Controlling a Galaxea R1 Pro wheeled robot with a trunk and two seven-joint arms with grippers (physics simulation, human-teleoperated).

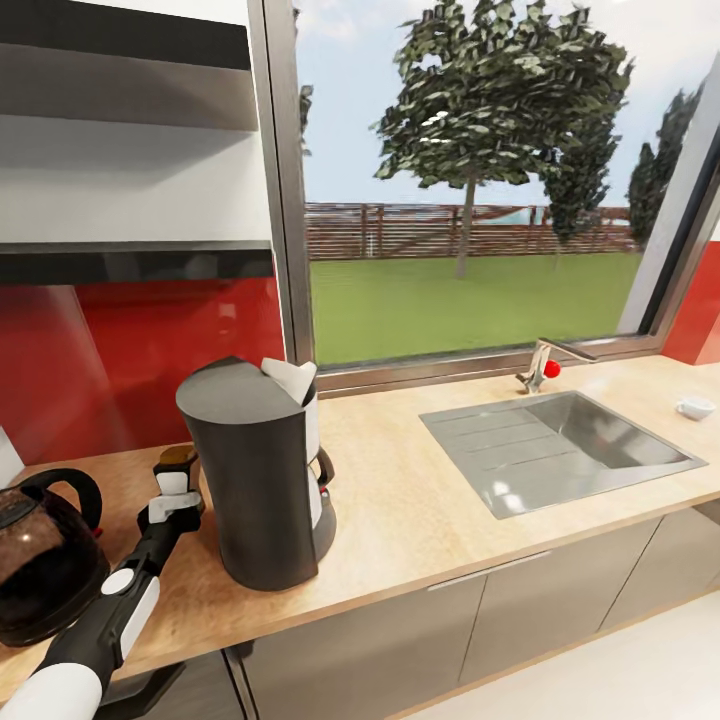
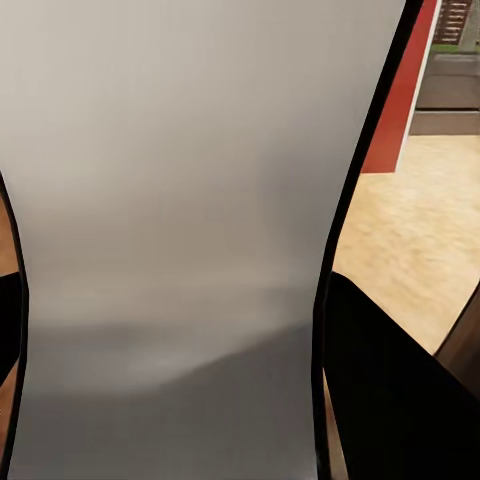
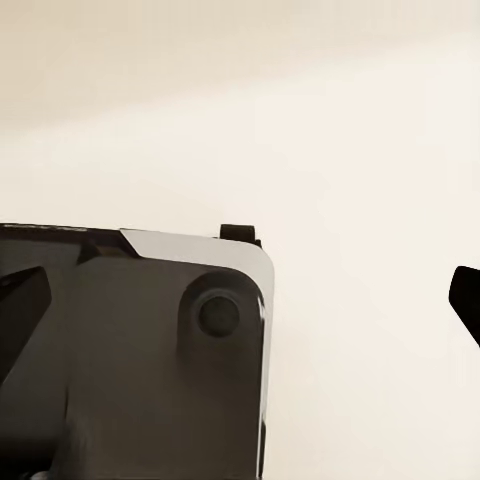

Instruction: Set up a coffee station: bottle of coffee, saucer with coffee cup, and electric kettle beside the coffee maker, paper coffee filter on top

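The bottle of coffee (image 1: pixel 173 482), with its white label (image 2: pixel 200 150) and tan-brown cap, is upright just left of the coffee maker (image 1: pixel 255 480), low over the kitchen countertop (image 1: pixel 420 510). My left gripper (image 1: pixel 172 508) is shut on it, with dark fingers (image 2: pixel 385 400) pressing both sides of the label. Folded white paper, the coffee filter (image 1: pixel 290 378), sits on top of the coffee maker. At the far left stands the black glassy electric kettle (image 1: pixel 40 570). A small white coffee cup (image 1: pixel 695 407) lies far right on the counter. My right gripper (image 3: pixel 245 295) hangs open over pale floor.
A steel sink (image 1: pixel 555 448) with a faucet (image 1: pixel 540 368) is set into the counter right of the coffee maker. The black kitchen shelf (image 1: pixel 130 262) hangs above the red backsplash (image 1: pixel 150 340). A large window runs behind the counter. Part of my dark base (image 3: pixel 140 370) shows in the right wrist view.
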